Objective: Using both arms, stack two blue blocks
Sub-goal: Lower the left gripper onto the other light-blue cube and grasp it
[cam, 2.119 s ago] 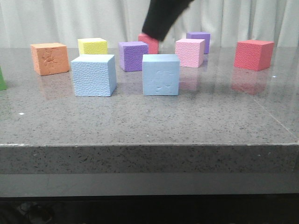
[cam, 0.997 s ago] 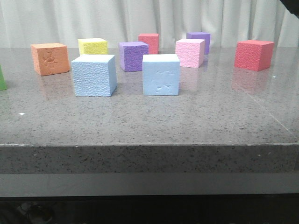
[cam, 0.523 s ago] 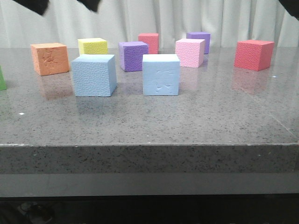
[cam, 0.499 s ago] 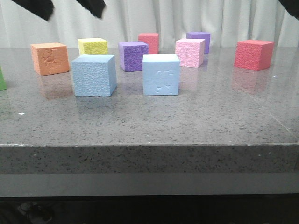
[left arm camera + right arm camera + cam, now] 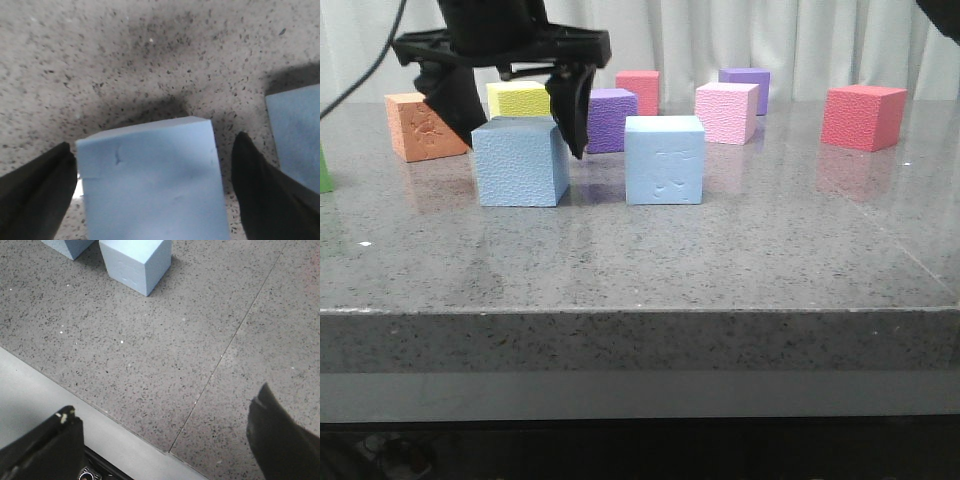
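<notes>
Blue blocks [image 5: 520, 162] [image 5: 664, 160] both sit unstacked on the surface [image 5: 640, 260]; your left gripper [image 5: 515, 105] fingers straddle one, wide (no grip yet).

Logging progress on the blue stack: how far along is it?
Nothing is stacked: both blue blocks sit apart on the table. In hand: the left gripper, open, straddles the left blue block. Left: grasping, lifting, placing it on the right blue block.
</notes>
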Available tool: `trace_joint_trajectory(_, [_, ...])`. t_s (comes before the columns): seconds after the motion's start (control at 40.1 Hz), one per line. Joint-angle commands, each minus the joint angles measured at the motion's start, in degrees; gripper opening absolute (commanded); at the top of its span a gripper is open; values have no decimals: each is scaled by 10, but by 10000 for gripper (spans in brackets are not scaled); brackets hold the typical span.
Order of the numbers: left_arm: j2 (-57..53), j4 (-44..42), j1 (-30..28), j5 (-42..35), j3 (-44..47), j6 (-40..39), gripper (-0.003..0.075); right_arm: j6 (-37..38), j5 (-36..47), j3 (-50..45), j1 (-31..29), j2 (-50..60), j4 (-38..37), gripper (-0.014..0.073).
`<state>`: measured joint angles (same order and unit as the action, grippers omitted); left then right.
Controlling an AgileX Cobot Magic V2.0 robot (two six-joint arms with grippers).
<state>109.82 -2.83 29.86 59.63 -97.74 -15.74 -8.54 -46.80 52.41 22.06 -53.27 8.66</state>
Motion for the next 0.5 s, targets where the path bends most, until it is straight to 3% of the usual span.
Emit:
trace_joint_trajectory(0.0, [-26,5,4,-12,-21,-8,601,0,33,16,-2,8,2,662])
trace_joint_trajectory(0.249, [-29,5,4,-2,-21,-5,384,0,33,16,-2,8,2,662])
trace_joint_trajectory(0.399, [-41,15,5,9,-37,59,357,0,33,16,-2,8,2,662])
trace_joint_trajectory(0.474, [-49,33,5,26,-60,140,357,0,33,16,-2,8,2,662])
